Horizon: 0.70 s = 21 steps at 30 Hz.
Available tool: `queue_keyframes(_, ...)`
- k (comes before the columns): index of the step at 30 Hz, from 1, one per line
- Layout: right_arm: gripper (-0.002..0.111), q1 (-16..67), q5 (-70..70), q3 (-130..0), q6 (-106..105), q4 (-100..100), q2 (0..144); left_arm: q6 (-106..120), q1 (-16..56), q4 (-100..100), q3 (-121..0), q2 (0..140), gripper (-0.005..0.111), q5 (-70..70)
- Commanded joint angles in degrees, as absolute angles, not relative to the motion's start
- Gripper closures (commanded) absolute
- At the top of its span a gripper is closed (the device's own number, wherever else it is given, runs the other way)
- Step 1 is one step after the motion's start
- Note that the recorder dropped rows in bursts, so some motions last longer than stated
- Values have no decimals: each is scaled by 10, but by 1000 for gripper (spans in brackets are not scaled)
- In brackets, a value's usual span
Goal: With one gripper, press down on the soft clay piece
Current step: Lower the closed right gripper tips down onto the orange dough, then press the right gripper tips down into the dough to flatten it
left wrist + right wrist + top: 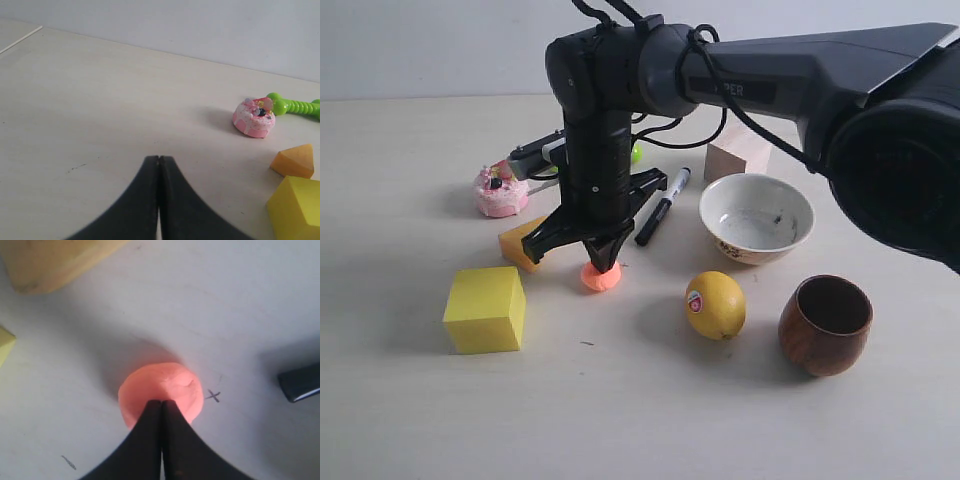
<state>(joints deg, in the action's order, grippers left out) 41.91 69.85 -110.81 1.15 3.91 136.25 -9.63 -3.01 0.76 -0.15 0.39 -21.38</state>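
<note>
**Closed right gripper set point-down on the clay**

The right arm reaches in from the right side of the exterior view. Its thick black forearm runs roughly level, and the wrist section then turns straight down. The right gripper [602, 262] points vertically at the tabletop [640, 410] with its two fingers pressed together into one narrow tip. That tip touches the top of the soft clay piece [601, 278]. The right wrist view shows the joined fingertips [150, 420] on the near edge of the salmon-orange lump, whose surface is creased beside them. The left gripper [158, 160] is also pressed together, over bare tabletop and well apart from the clay.

The clay lies on the tabletop just in front of the orange-yellow wedge [518, 245], between the yellow cube [485, 308] and the lemon [716, 304].

There is one of each thing:
- clay piece
- wedge
- cube
- lemon
- pink toy cake [500, 193]
- black marker [662, 208]
- white bowl [748, 250]
- wooden cup [825, 332]
- pale wooden block [735, 157]
- green toy [295, 106]
</note>
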Motion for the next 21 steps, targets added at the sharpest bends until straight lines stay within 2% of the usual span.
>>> queue_keyframes(1, 108, 420, 684, -1112, 16, 41, 1362, -95, -27, 4, 0, 0, 107, -213)
queue_keyframes(21, 108, 420, 686, -1082, 17, 45, 1400, -95, -27, 4, 0, 0, 107, -213)
